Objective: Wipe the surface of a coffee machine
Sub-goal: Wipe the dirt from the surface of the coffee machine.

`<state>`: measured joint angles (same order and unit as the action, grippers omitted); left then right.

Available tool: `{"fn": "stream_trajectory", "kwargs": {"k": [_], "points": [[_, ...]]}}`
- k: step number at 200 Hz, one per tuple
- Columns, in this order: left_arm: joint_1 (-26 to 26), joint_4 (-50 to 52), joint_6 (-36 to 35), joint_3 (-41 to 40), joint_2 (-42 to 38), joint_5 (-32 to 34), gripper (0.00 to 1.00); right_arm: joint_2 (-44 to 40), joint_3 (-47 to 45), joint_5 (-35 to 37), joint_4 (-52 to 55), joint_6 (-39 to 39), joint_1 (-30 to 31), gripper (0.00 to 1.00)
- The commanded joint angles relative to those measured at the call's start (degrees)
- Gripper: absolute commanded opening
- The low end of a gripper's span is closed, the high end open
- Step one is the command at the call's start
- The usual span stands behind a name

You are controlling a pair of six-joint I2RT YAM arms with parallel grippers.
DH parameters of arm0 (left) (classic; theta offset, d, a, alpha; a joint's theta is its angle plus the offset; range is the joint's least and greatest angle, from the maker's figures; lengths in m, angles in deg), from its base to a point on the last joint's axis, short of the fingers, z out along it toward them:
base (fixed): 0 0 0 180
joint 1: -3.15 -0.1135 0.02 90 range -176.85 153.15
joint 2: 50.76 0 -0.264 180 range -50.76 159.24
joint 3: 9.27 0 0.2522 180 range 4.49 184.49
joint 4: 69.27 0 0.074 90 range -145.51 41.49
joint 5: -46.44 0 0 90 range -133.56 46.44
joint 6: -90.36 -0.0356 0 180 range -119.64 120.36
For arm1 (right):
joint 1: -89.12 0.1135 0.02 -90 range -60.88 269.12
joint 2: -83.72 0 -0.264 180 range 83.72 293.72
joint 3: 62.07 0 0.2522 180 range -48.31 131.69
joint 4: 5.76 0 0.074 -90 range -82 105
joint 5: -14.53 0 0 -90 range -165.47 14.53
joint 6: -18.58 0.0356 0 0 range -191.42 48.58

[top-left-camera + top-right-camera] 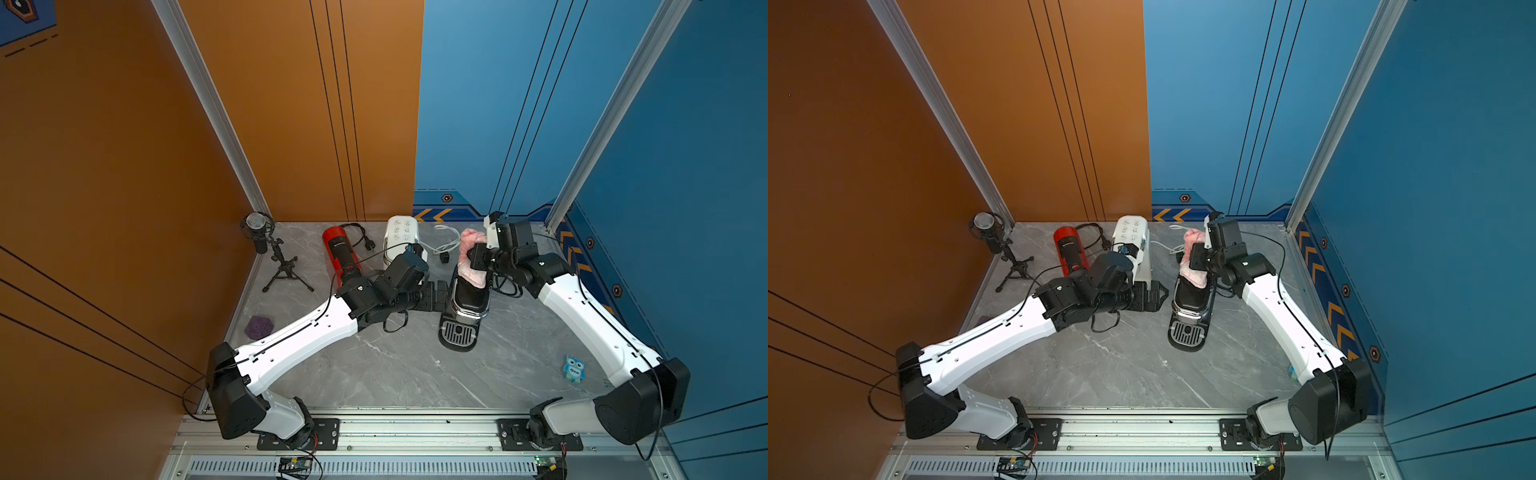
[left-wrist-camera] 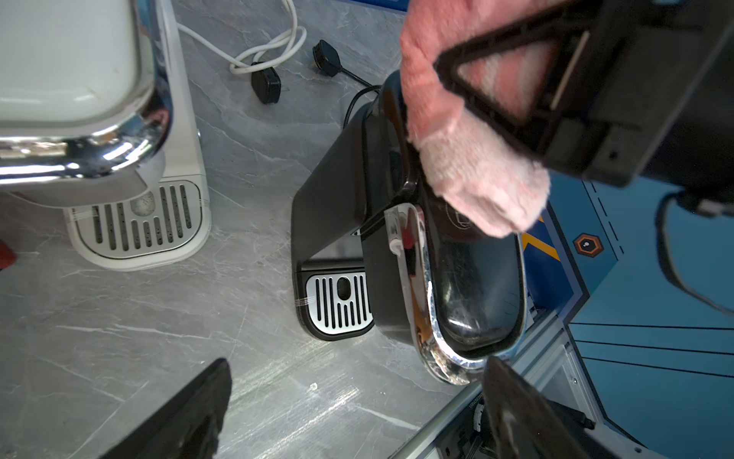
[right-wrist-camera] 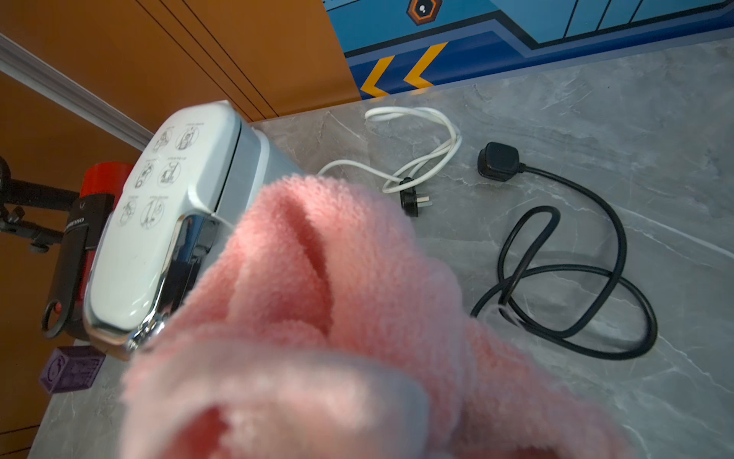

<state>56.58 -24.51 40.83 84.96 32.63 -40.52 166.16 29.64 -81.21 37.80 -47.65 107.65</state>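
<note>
A: So, top views first?
B: In both top views the black coffee machine [image 1: 467,307] stands on the tabletop [image 1: 395,374]; the right claw [image 1: 471,257] pinches a pink cloth [image 1: 473,276] resting on its top.
A: And the left claw [image 1: 1158,296]?
B: Spread, just beside the machine, holding nothing.
A: Left wrist view?
B: Its 2 fingers [image 2: 186,413] stand wide apart; the cloth covers the machine's top, away from the drip tray [image 2: 337,302].
A: Right wrist?
B: Pink cloth fills it, a white machine [image 3: 159,222] beyond.

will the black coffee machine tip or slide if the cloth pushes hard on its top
The black coffee machine looks tall and narrow, so a sideways push up top from the pink cloth might rock it. The left tool stands open, not gripping it, so it may slide on the smooth table.
</note>
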Motion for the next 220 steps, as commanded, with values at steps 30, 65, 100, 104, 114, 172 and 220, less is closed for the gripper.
{"fn": "stream_trajectory", "kwargs": {"k": [30,65,100,104,114,172,220], "points": [[3.6,0.2,2.6,1.3,0.7,4.9,1.00,-7.4,-15.4,-3.1,6.2,0.9,-1.5,0.00],[3.4,0.1,1.6,2.4,0.2,6.5,1.00,-26.5,-25.2,-0.2,9.2,5.1,4.2,0.00],[3.2,0.1,1.2,4.5,2.0,6.6,1.00,-32.6,-26.8,0.5,10.3,5.1,4.5,0.00],[3.3,0.1,1.3,4.8,2.4,6.5,1.00,-32.0,-26.5,0.3,10.0,4.8,4.4,0.00],[3.3,0.2,1.7,5.7,3.1,6.2,1.00,-29.6,-25.3,-1.0,8.3,4.1,4.2,0.00],[3.6,0.2,3.4,4.8,2.8,6.3,0.99,-13.8,-17.9,-4.6,2.8,0.9,-2.2,0.00],[3.5,0.1,2.5,5.9,4.1,7.9,0.99,-19.8,-16.7,-11.5,2.2,5.2,-10.9,0.00]]}}
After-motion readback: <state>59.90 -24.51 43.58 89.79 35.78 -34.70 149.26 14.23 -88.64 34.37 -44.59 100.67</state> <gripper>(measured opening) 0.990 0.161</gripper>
